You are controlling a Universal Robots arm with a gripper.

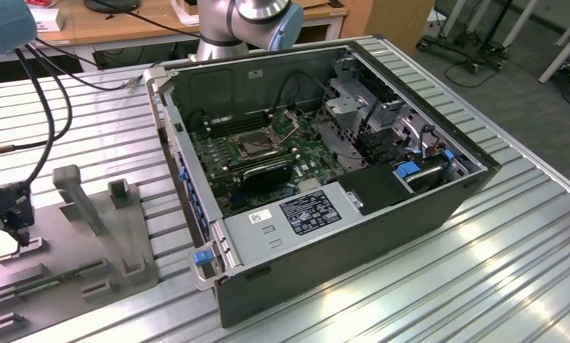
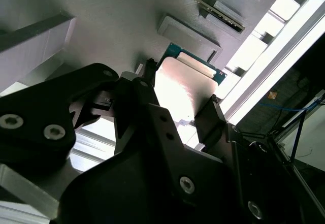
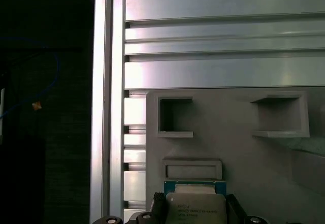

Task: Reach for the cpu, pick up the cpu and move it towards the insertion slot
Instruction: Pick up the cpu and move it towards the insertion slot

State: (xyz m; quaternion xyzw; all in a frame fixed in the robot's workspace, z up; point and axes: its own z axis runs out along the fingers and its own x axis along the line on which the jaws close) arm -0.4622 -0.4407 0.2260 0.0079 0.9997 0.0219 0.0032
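The cpu (image 2: 185,76) is a pale silvery square chip with a green edge, lying at the grey fixture plate (image 3: 238,153) beside a small raised block. My gripper (image 2: 181,88) straddles it, with one black finger against each of two opposite sides, so it is shut on the chip. The first wrist view shows the cpu (image 3: 195,203) between the two finger tips of the gripper (image 3: 195,210). In the exterior view the gripper (image 1: 18,236) hangs over the plate at that view's far left. The insertion slot (image 1: 251,146) sits on the green board inside the open computer case, well to the exterior view's right.
The open computer case (image 1: 361,214) has tall metal walls around the board. Grey upright fixture blocks (image 1: 76,200) stand on the fixture plate (image 1: 66,286) between the gripper and the case. Black cables (image 1: 47,93) hang at the left. The ribbed aluminium table (image 1: 476,286) runs all around.
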